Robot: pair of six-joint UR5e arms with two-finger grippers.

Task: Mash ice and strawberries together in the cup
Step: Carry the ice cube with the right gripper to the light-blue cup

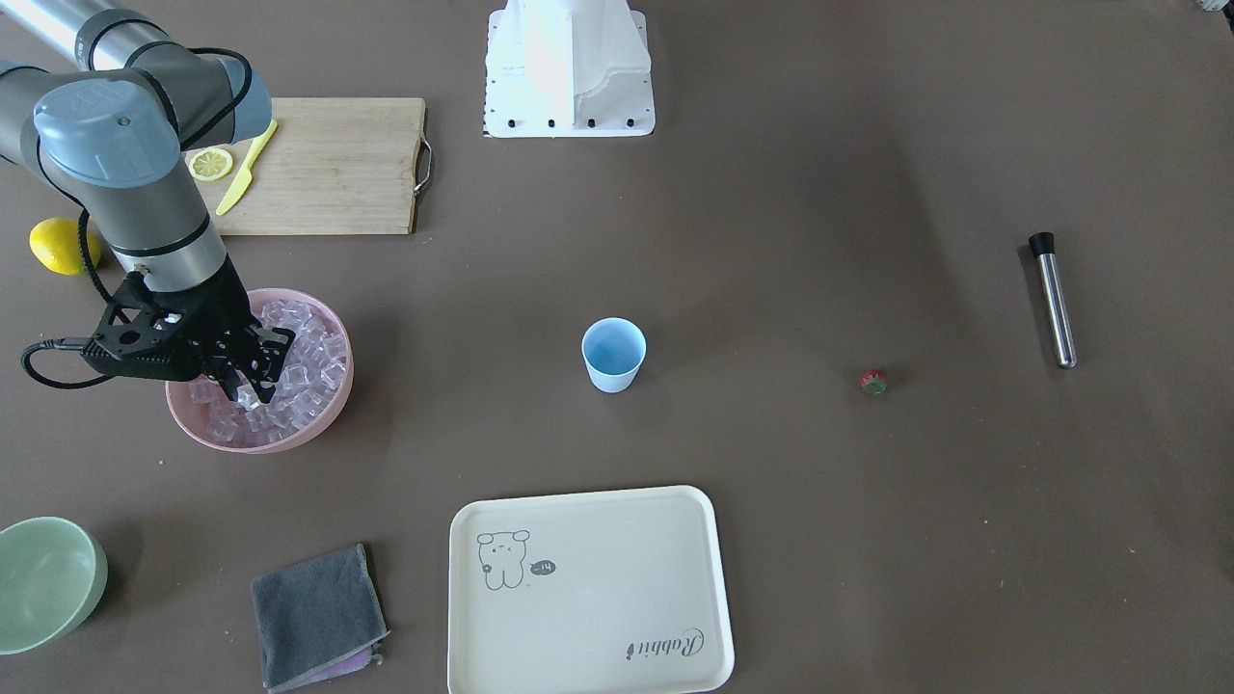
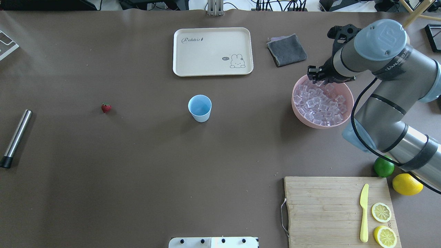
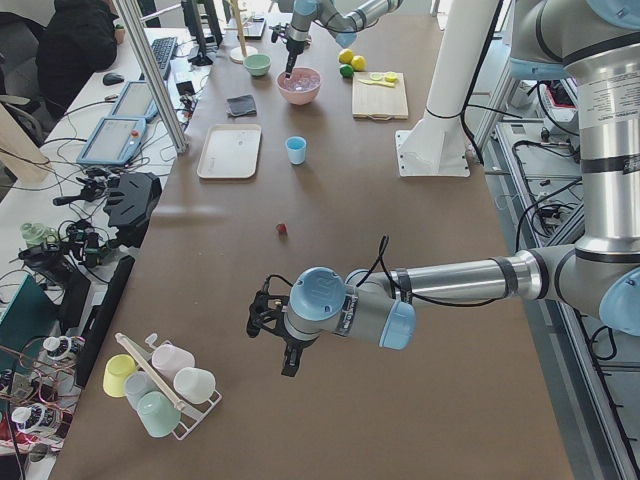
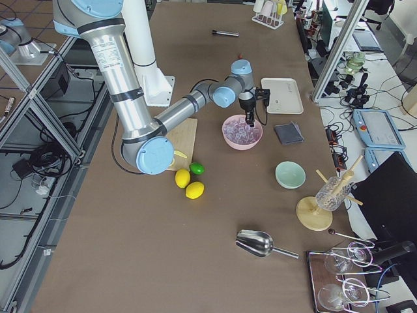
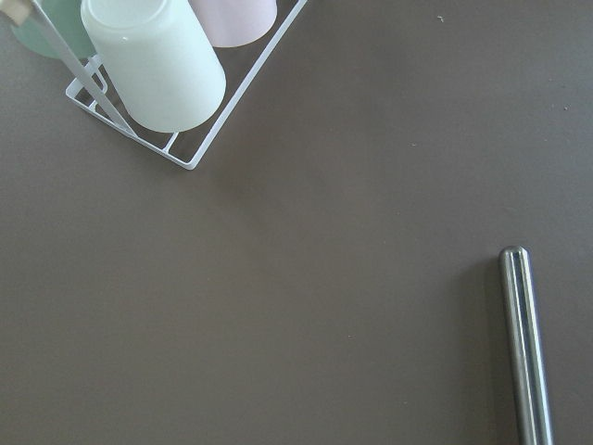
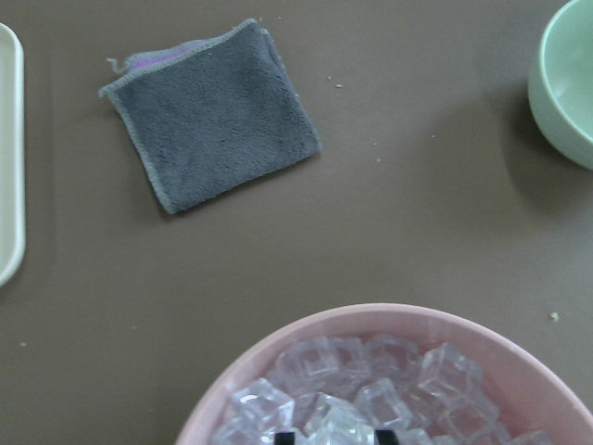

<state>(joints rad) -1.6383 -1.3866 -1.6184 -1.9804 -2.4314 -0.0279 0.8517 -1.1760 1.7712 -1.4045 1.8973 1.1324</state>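
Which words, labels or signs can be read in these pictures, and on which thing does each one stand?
"Rabbit": in script at one corner of the cream tray.
"Hi": probably, in the small dark bubble beside the rabbit drawing on that tray; too small to be sure.
Lettering on a band of the right arm: too blurred to read.
No other text is legible.

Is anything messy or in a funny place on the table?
Only the strawberry: it lies alone on the bare table, away from the cup, in no dish. Nothing is spilled; the ice is all in the pink bowl and the cup stands upright.
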